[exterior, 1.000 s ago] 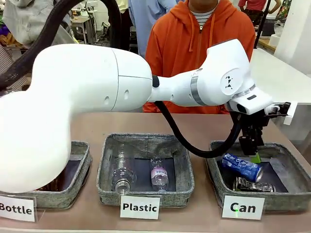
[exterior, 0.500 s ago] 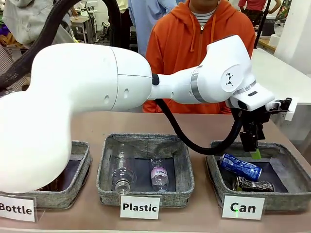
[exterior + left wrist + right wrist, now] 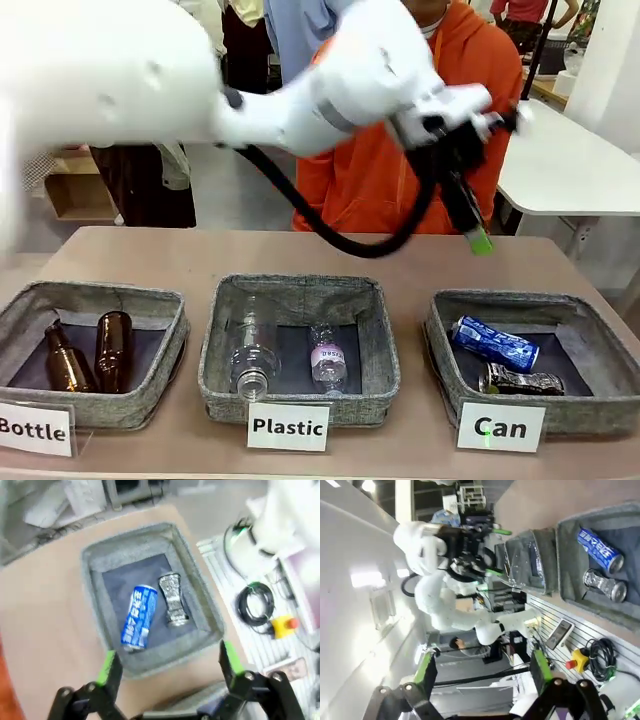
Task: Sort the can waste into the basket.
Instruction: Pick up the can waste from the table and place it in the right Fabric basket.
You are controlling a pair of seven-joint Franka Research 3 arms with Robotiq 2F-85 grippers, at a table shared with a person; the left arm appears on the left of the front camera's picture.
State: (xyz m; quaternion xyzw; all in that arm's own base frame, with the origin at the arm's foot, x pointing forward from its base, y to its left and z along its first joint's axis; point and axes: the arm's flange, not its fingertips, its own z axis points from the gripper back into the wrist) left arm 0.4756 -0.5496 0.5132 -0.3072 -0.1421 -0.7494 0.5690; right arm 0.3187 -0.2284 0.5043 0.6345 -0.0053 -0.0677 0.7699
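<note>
Where white signs stand along the bottom of the front view, they read "Bottle" (image 3: 35,429), "Plastic" (image 3: 288,427) and "Can" (image 3: 500,428), one per grey fabric bin. The Can basket (image 3: 447,352), lower right, holds 2 cans: a blue can (image 3: 494,343) w/ white lettering too small to read, and a dark silver can (image 3: 522,381) just below it. Centre bin (image 3: 216,340): 2 clear plastic bottles (image 3: 328,357). Left bin (image 3: 170,345): 2 brown glass bottles (image 3: 113,350). All 3 bins sit on a tan tabletop (image 3: 300,255); a person in an orange hoodie (image 3: 370,190) sits behind, busy workshop beyond. Left gripper (image 3: 470,215), upper right, blurred, jaws wide and empty. Right gripper (image 3: 482,669), bottom of its wrist view, jaws wide, empty.
</note>
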